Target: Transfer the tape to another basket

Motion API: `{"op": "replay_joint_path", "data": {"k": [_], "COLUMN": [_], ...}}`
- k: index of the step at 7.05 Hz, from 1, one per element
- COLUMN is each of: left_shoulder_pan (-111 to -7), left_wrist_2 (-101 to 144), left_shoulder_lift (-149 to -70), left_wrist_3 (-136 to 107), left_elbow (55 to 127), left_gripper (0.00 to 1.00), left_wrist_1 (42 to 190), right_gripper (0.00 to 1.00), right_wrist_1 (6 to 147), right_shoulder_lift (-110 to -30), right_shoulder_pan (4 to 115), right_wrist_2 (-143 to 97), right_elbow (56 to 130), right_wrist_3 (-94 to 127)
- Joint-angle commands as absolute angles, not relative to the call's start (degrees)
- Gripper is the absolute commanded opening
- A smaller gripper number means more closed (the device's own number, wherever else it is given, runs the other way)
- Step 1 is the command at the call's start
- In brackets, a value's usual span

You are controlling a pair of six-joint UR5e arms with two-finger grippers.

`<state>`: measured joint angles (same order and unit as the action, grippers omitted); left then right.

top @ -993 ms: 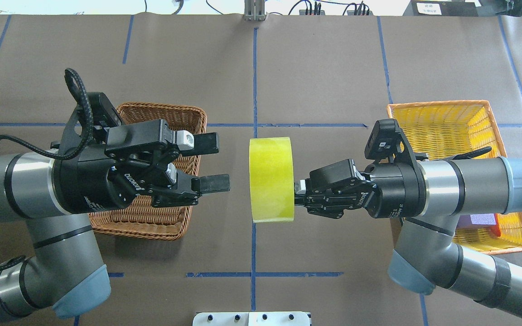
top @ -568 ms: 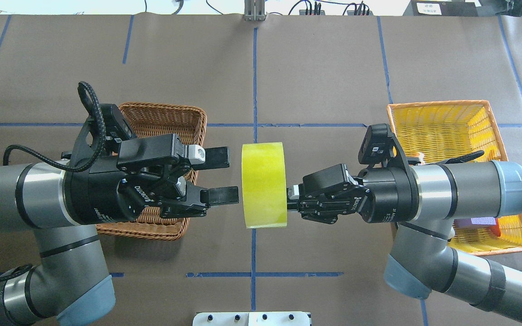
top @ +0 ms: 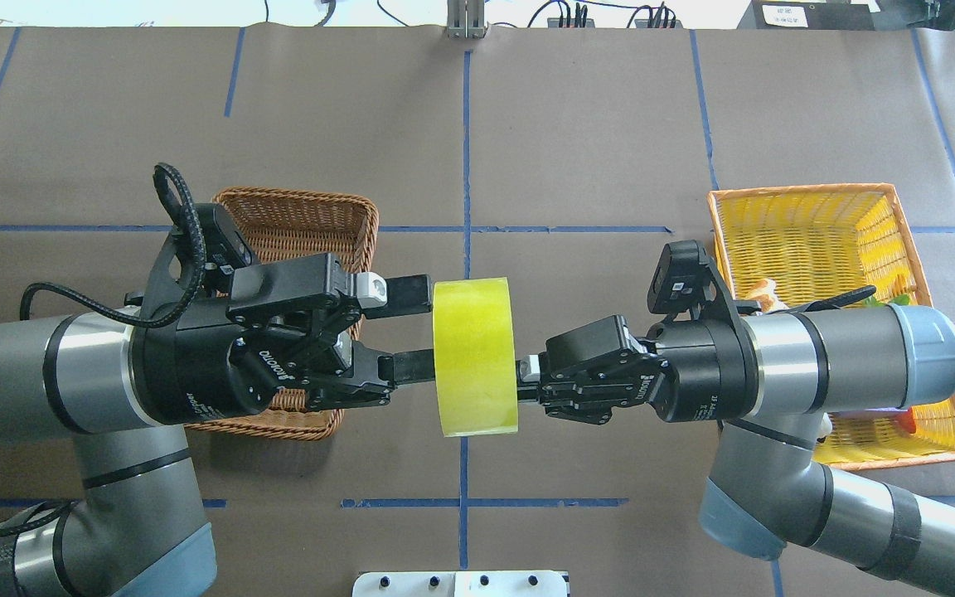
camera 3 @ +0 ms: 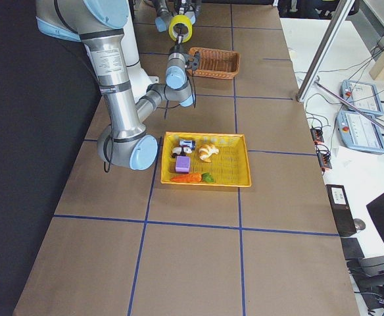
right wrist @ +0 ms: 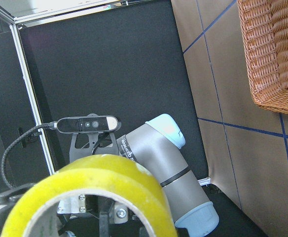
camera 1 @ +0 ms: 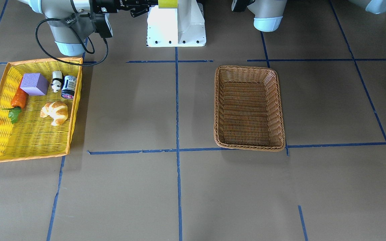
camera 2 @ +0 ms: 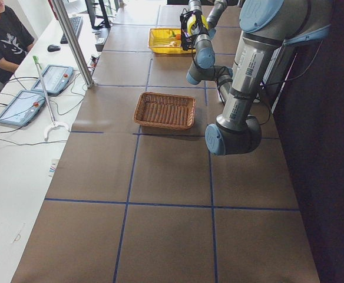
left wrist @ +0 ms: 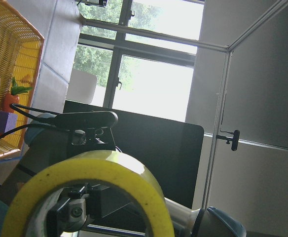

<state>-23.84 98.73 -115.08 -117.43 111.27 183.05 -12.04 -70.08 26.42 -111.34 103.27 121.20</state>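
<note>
Wide yellow-green translucent packing-tape roll [top: 474,356] up in mid-air over table centre, btwn both grippers, not in brown woven wicker basket [top: 295,211]. Right gripper [top: 525,377] clamped on roll wall. Left gripper [top: 421,330] spread at roll's opposite side, not yet closed. Prob. light, stiff, slick outside; best pinched across wall via core.

The yellow-green tape [top: 475,356] stands on edge above the worktop [top: 577,149], gripped by the right pincer [top: 521,378], its far rim between the spread fingers of the left pincer [top: 424,330]. The brown wicker basket [top: 295,217] lies flat beneath the left pincer.
</note>
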Motion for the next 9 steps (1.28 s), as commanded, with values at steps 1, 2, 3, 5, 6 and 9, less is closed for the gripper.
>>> {"op": "replay_joint_path", "data": {"k": [1, 2, 3, 5, 6, 9], "left_shoulder_pan": [-23.64, -23.56, -23.55, -23.38, -23.03, -22.67], "left_wrist_2": [98.53, 98.53, 98.44, 98.44, 98.44, 98.44], "left_shoulder_lift": [-115.4, -115.4, -115.4, -115.4, -115.31, -113.82], "left_wrist_3": [-117.42, -117.42, -117.42, -117.33, -117.33, -117.07], "left_elbow": [111.27, 111.27, 111.18, 110.83, 110.83, 111.09], "left_gripper": [1.0, 0.97, 0.94, 0.75, 0.46, 0.0], "left_wrist_1": [182.9, 182.9, 182.9, 182.9, 182.9, 182.55], "right_gripper": [0.0, 0.0, 0.0, 0.01, 0.1, 1.0], "right_wrist_1": [-11.95, -11.78, -11.6, -10.29, -10.2, -7.03], "right_shoulder_lift": [-70.05, -70.05, -70.05, -70.05, -70.05, -70.4], "right_shoulder_pan": [25.93, 25.49, 25.14, 24.96, 24.96, 25.48], "right_wrist_2": [-111.18, -111.18, -111.09, -111.18, -111.18, -111.36], "right_elbow": [103.18, 103.18, 103.18, 103.27, 103.27, 103.54], "right_wrist_3": [121.2, 121.2, 121.11, 120.76, 120.59, 120.24]}}
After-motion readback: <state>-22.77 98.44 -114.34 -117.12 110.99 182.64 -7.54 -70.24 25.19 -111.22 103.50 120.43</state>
